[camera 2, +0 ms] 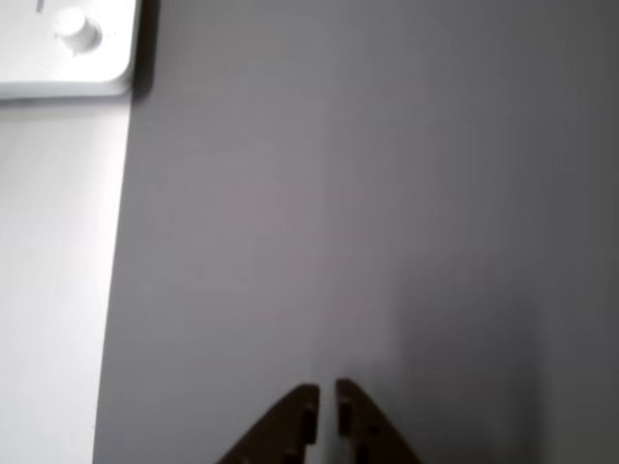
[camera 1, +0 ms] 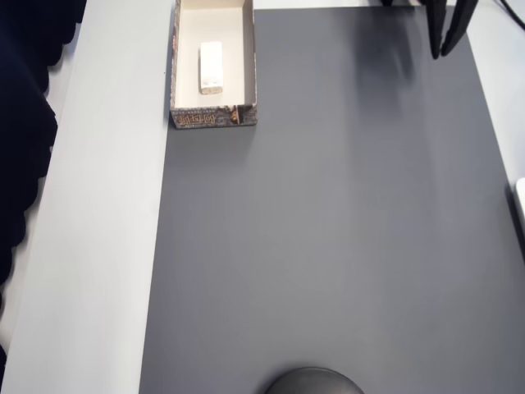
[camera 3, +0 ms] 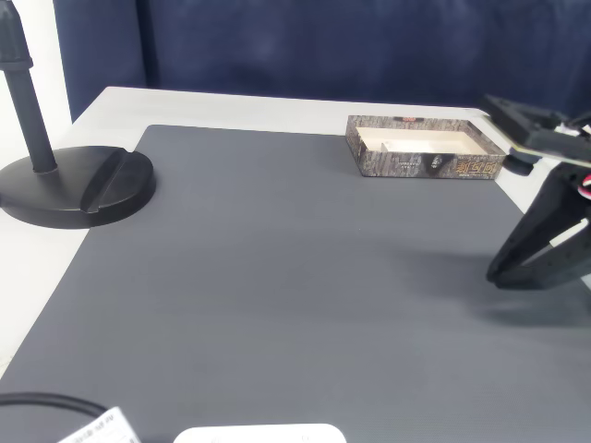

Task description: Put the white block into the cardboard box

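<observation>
So the white block (camera 1: 212,67) is seen lying flat inside the cardboard box (camera 1: 175,74) at the upper left of the overhead view, roughly centred on the cream floor with its long side lined up with the box's long side, not touching any wall as far as can be told. In the fixed view the box (camera 3: 425,166) is found at the upper right, on the far edge of the grey mat (camera 3: 277,277). The gripper (camera 2: 327,401) is parked well apart from it, at the bottom middle of the wrist view, jaws drawn nearly together with just a slit between the 2 tips and nothing held. Job looks done, judging by that. A black stand base (camera 3: 74,185) is sat at the left.
</observation>
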Tool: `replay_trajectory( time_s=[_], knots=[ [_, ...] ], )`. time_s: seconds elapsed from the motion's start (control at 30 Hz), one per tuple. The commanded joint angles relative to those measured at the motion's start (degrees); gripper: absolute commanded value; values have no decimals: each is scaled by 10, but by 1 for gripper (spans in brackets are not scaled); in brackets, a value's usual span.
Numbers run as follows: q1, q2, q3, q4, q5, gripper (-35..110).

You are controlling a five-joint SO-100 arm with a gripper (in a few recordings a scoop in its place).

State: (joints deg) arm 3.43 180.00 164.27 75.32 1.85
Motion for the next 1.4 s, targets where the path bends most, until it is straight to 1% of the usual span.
replay_trajectory(
  time_s=[0.0, 0.4, 0.63, 0.8, 1.37],
  knots=[
    [-6, 31, 13, -11, -4, -2],
    [-8, 102, 62, -15, -4, -2],
    [-17, 105, 75, -29, -5, -2],
    [-25, 105, 97, -63, -7, -2],
    [-20, 105, 124, -94, -6, -2]
  ],
)
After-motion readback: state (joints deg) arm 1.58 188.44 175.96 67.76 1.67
